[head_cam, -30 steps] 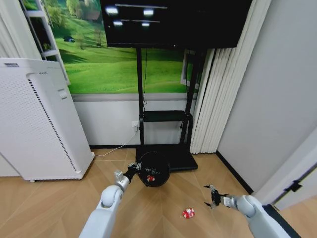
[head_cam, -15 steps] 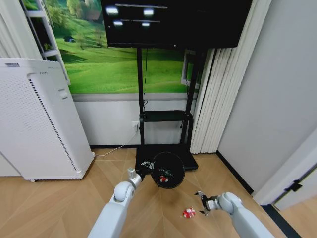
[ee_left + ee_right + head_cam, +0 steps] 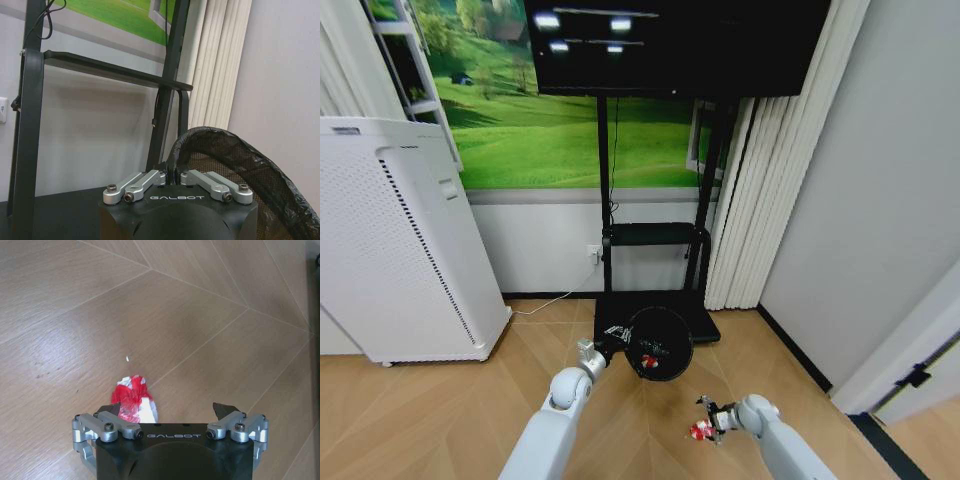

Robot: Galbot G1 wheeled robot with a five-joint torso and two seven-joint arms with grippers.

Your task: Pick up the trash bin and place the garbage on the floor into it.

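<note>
Red-and-white litter piece (image 3: 134,402) lying on the wooden floor (image 3: 100,315), near and to the right in the head view, just beside the right claw (image 3: 167,412) and partly tucked against its left finger rather than centred in the gap. Right claw spread wide, fingertips low over the boards, nothing gripped yet; no saying whether the left finger actually touches the wrapper. Trash bin (image 3: 660,342) held off the floor farther away and to the left, mouth tipped toward the camera, with a red-and-white scrap (image 3: 648,360) and something greenish visible inside. Left claw (image 3: 172,175) closed on the bin's rim, black liner bag (image 3: 235,150) folded over the edge, just in front of the TV stand (image 3: 655,235), whose base (image 3: 705,322) lies directly behind. Likely trouble from here: off-centre wrapper nudged aside or pinched only at its edge on closing, then slipping free on the lift; fingertips set too low could scrape the boards. Also a risk of the tilted bin spilling what it already carries, given the thin grip on one point of the rim. White perforated appliance (image 3: 400,240) standing well apart at far left.
</note>
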